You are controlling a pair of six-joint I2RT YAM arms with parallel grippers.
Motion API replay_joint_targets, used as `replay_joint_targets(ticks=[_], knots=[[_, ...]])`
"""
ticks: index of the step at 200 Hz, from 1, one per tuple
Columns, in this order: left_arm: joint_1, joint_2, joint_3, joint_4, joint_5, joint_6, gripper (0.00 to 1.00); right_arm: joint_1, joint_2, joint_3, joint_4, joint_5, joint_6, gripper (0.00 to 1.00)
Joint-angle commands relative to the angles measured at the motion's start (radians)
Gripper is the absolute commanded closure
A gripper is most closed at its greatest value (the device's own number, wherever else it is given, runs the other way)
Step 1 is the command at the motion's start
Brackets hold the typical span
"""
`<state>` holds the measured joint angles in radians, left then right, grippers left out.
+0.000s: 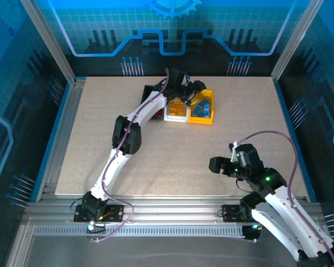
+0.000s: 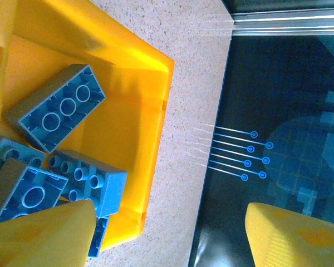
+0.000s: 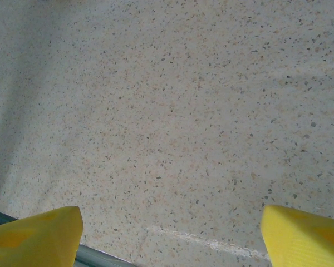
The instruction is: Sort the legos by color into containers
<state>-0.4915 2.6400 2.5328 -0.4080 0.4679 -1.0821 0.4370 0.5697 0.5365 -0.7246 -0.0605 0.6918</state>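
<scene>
Three containers stand side by side at the back middle of the table. The yellow bin [image 1: 210, 113] holds several blue legos [image 1: 200, 109]. Orange legos [image 1: 177, 108] lie in the white bin [image 1: 176, 117]. My left arm partly covers the black bin [image 1: 149, 92]. My left gripper [image 1: 193, 94] hangs over the bins. In the left wrist view that gripper [image 2: 170, 239] is open and empty, straddling the yellow bin's wall [image 2: 139, 72] above blue bricks [image 2: 58, 105]. My right gripper [image 1: 213, 165] [image 3: 170, 239] stands open over bare table at the front right.
The speckled table [image 1: 100, 139] is framed by aluminium rails, with a raised rail [image 1: 156, 214] along the near edge by the arm bases. A dark blue printed backdrop [image 2: 278, 139] begins just past the table's far edge, close behind the yellow bin.
</scene>
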Motion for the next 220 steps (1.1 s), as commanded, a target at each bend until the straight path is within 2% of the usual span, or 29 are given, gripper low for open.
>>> replay_joint_targets(ticks=[1, 43, 75, 101, 124, 148, 172, 196, 220], knots=[[0.008, -0.027, 0.045, -0.03, 0.022, 0.074, 0.27, -0.009, 0.001, 0.008, -0.001, -0.008, -0.01, 0.15], [0.006, -0.2, -0.039, -0.236, 0.003, 0.371, 0.26, -0.01, 0.02, 0.038, 0.005, -0.001, -0.024, 0.16], [-0.005, -0.454, -0.23, -0.429, -0.166, 0.653, 0.23, -0.009, 0.081, 0.101, 0.038, 0.012, -0.051, 0.16], [-0.006, -0.685, -0.455, -0.502, -0.332, 0.789, 0.13, -0.01, 0.154, 0.178, 0.068, 0.03, -0.095, 0.16], [0.002, -0.901, -0.685, -0.5, -0.413, 0.812, 0.01, -0.013, 0.231, 0.265, 0.088, 0.044, -0.131, 0.16], [0.012, -1.12, -0.918, -0.454, -0.469, 0.8, 0.01, -0.029, 0.313, 0.351, 0.107, 0.043, -0.167, 0.16], [0.046, -1.338, -1.119, -0.387, -0.509, 0.724, 0.01, -0.068, 0.394, 0.464, 0.103, 0.024, -0.223, 0.16], [0.087, -1.514, -1.302, -0.323, -0.61, 0.678, 0.01, -0.116, 0.462, 0.566, 0.082, 0.031, -0.306, 0.15], [0.098, -1.683, -1.498, -0.186, -0.746, 0.728, 0.01, -0.203, 0.543, 0.656, 0.034, 0.057, -0.357, 0.15]])
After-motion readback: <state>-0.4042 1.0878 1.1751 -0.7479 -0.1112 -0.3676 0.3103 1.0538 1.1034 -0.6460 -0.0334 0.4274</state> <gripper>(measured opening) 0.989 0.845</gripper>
